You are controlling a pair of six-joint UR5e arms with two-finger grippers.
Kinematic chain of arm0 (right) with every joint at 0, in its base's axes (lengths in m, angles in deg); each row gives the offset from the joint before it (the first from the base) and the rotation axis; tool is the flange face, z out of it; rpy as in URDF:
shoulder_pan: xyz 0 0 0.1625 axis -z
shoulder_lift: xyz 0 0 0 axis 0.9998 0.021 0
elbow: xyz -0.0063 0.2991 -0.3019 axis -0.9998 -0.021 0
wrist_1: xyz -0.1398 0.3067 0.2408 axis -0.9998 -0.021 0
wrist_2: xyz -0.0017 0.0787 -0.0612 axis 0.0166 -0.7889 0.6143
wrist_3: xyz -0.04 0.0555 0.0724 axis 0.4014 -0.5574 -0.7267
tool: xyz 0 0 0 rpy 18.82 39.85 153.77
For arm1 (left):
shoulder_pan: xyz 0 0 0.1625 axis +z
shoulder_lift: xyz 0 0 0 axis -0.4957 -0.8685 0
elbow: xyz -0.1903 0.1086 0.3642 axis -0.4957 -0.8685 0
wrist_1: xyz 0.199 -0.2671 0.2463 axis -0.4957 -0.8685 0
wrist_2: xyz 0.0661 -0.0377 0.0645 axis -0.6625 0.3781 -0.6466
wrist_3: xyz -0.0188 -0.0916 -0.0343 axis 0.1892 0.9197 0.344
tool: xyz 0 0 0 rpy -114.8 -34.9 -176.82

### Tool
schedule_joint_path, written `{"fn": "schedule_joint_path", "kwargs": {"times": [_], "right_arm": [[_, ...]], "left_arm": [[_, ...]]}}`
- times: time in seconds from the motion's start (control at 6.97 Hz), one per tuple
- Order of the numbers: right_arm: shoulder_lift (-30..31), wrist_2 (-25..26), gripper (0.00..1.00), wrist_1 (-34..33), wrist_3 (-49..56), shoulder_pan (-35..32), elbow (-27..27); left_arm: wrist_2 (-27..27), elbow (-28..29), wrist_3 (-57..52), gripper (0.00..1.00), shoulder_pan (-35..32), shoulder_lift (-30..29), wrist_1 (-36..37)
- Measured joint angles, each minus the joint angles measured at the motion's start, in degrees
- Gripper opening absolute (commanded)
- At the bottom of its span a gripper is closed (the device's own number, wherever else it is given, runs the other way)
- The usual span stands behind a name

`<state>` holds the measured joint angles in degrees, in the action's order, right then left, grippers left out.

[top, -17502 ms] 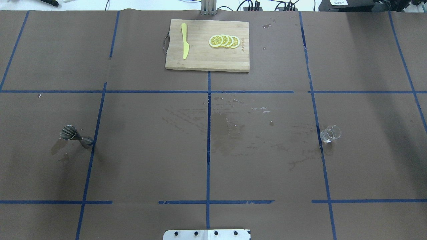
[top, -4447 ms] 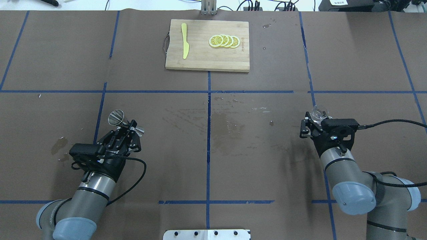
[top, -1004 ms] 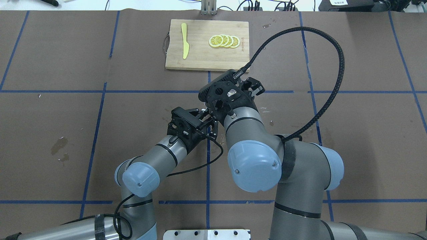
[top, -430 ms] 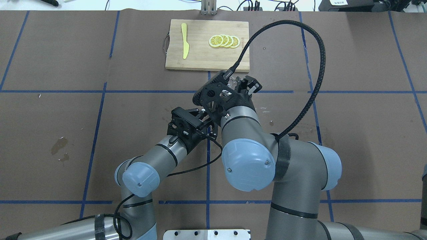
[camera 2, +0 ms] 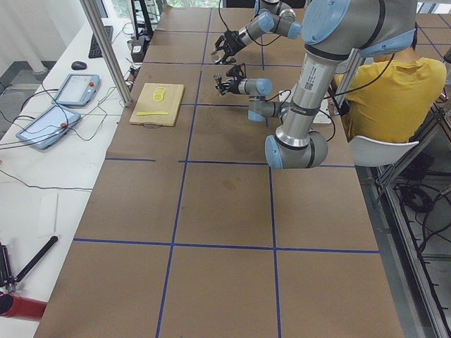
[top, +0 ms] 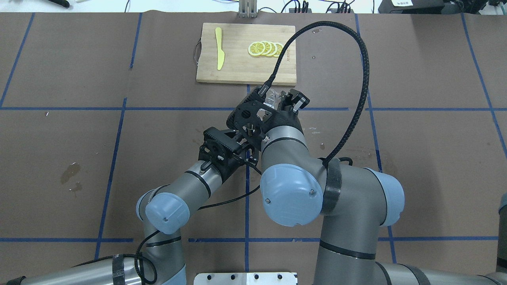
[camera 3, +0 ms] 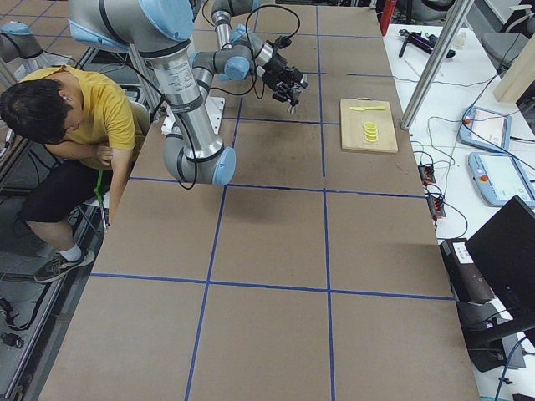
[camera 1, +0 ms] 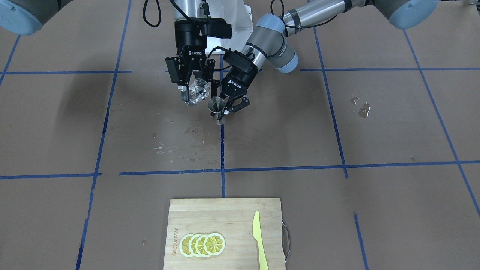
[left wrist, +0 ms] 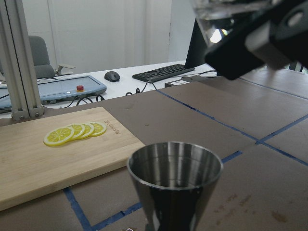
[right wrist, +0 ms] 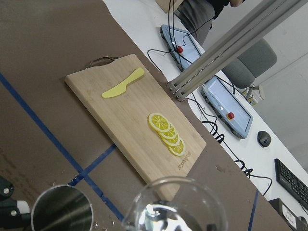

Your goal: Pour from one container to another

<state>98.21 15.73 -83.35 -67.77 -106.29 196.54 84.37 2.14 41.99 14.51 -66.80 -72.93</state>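
Note:
My right gripper (camera 1: 197,91) is shut on a small clear glass (camera 1: 198,92), held above the table's middle and tilted toward the steel jigger (camera 1: 216,105). The left gripper (camera 1: 227,108) is shut on that jigger at its waist and holds it upright just beside and slightly below the glass. From the left wrist the jigger (left wrist: 174,177) opens upward, and the glass (left wrist: 226,9) hangs above it at the upper right. The right wrist view has the glass rim (right wrist: 175,208) in front and the jigger (right wrist: 61,210) at lower left. No stream shows.
A wooden cutting board (camera 1: 225,215) lies across the table with lemon slices (camera 1: 202,244) and a yellow knife (camera 1: 259,240) on it. Wet marks (camera 1: 362,110) dot the brown cover. A person in a yellow shirt (camera 3: 92,117) sits behind the robot.
Over the last second the right wrist has turned and shifted the glass a little to the left, and its cable has swung left. The left arm and jigger have stayed put.

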Motion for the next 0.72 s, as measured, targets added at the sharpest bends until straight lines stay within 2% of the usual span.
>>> {"fn": "schedule_joint_path", "kwargs": {"times": [0.29, 0.72], "right_arm": [[-1.82, 0.33, 0.02, -3.11, 2.13, 0.06, -0.53], [-3.0, 2.22, 0.02, -4.22, 5.58, 0.21, -2.28]], "left_arm": [[0.0, 0.0, 0.0, 0.0, 0.0, -0.06, 0.0], [0.0, 0.0, 0.0, 0.0, 0.0, -0.09, 0.0]]}}
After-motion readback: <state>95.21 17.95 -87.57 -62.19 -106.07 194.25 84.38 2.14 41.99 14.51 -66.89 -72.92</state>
